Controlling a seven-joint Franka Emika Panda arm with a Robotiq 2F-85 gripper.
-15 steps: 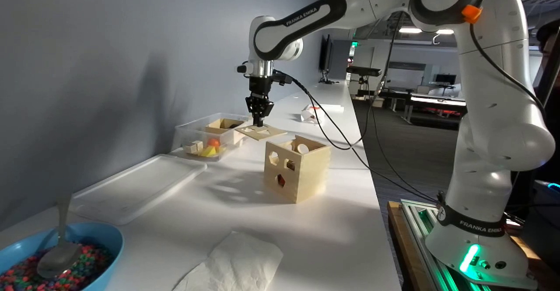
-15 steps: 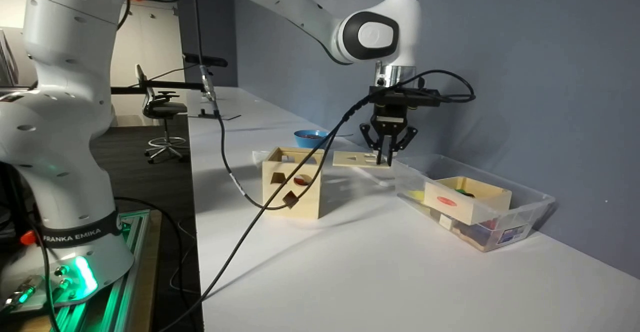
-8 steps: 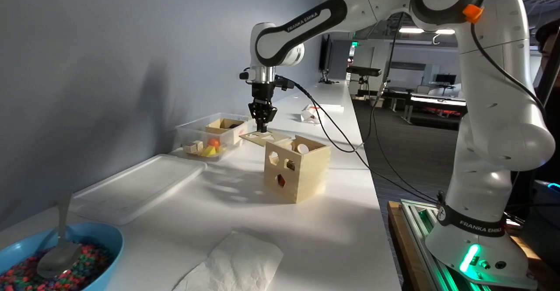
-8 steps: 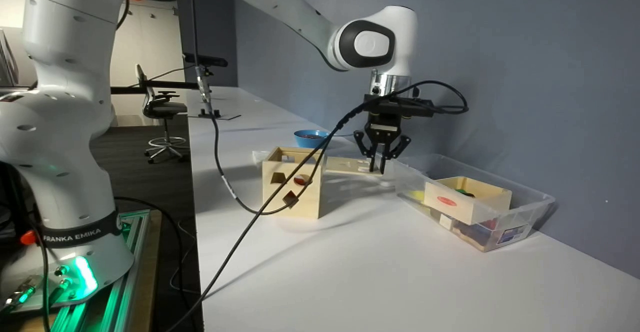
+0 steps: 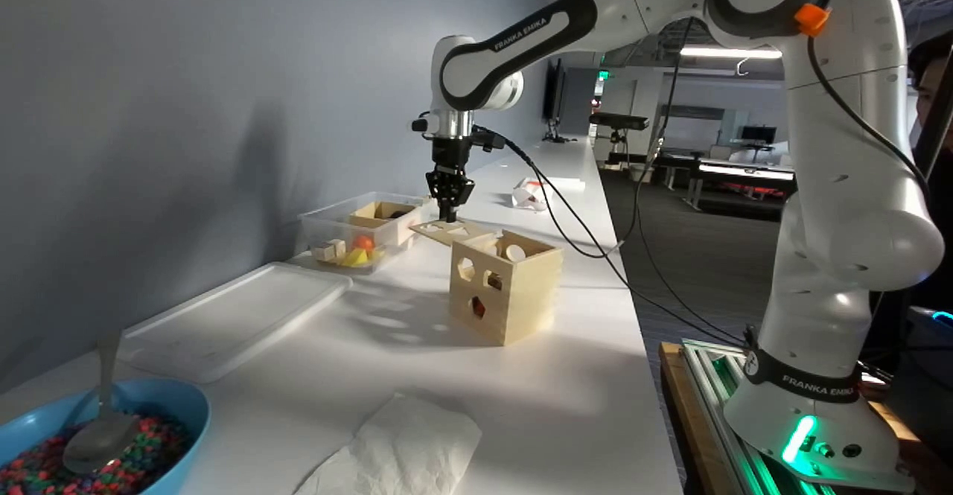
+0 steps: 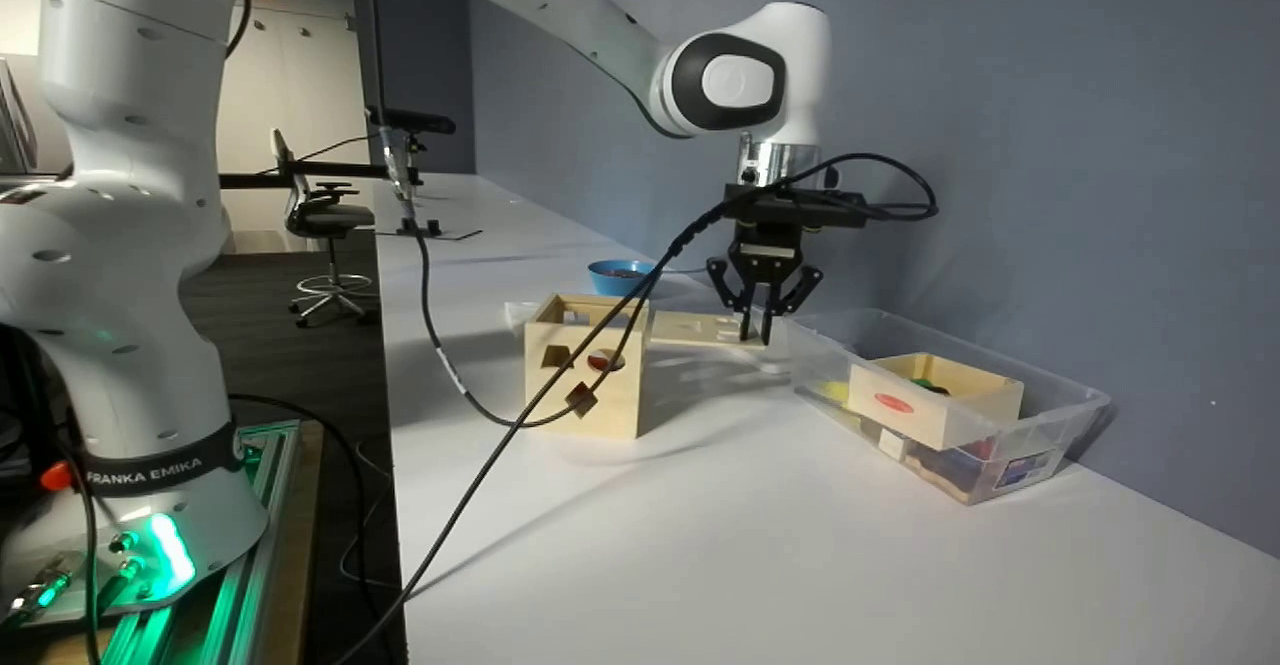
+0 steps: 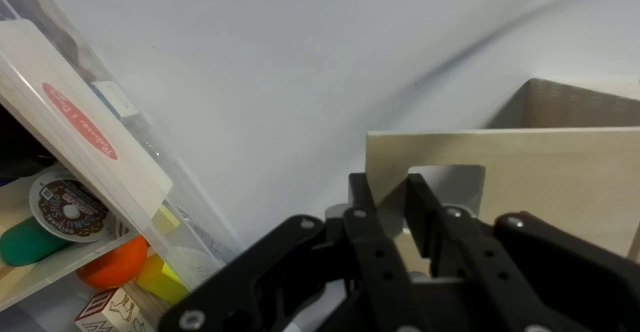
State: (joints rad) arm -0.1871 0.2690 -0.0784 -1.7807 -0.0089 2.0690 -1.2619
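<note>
My gripper [image 7: 387, 179] is shut on a thin wooden panel [image 7: 545, 177] with cut-out holes. One finger is outside the panel's end and the other is in a rectangular hole. The panel [image 5: 476, 234] is held roughly level above the table in both exterior views, where the gripper [image 6: 755, 335] points down. The wooden box [image 5: 532, 301] with shaped holes and an open top stands beside the panel. The panel's far end overlaps the box in the wrist view; I cannot tell whether they touch. Part of the box's opening [image 7: 580, 105] shows beyond the panel's edge.
A clear plastic bin [image 6: 1065, 440] holds a wooden tray [image 6: 900, 405] and blocks by the wall. A white lid [image 5: 246, 316], a blue bowl [image 5: 186, 420] with a spoon and a paper napkin [image 5: 417, 443] lie on the table. A black cable [image 6: 490, 465] hangs from the arm.
Over the second, my gripper and the panel have moved down and toward the box, then risen very slightly. The panel stays held. The box and bin have not moved.
</note>
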